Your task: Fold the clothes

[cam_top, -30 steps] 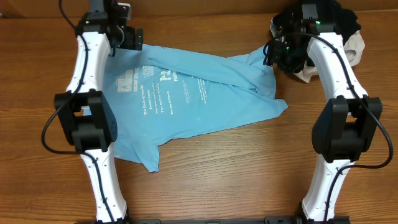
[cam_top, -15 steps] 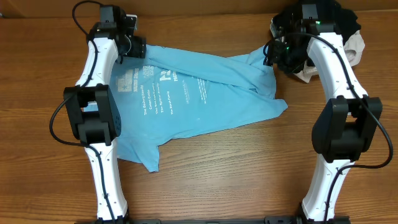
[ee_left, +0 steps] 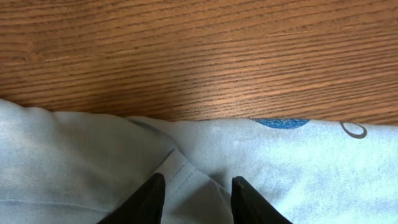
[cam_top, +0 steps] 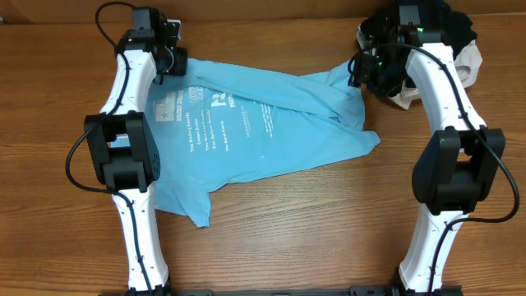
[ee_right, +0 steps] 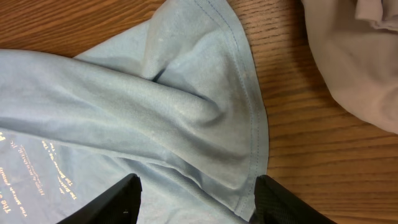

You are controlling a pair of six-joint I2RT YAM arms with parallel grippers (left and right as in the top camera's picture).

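The clothes, a sky-blue T-shirt (cam_top: 271, 131) with white print, lie spread and creased across the middle of the table. My left gripper (cam_top: 174, 59) is down at the shirt's far-left corner. In the left wrist view its tips (ee_left: 196, 186) stand a little apart, with a stitched fold of the shirt (ee_left: 186, 177) between them. My right gripper (cam_top: 362, 70) hovers over the far-right corner. There its fingers (ee_right: 196, 190) are spread wide over the hemmed edge of the shirt (ee_right: 186, 106), not pinching it.
A beige garment (cam_top: 470, 70) lies bunched at the far right, close to the shirt's hem and showing in the right wrist view (ee_right: 354, 56). A black garment (cam_top: 456, 25) sits behind it. Bare wood (cam_top: 329, 222) runs along the near side.
The left arm has swung inward and its wrist has settled on the shirt's far-left corner. The right arm and the shirt have not moved.
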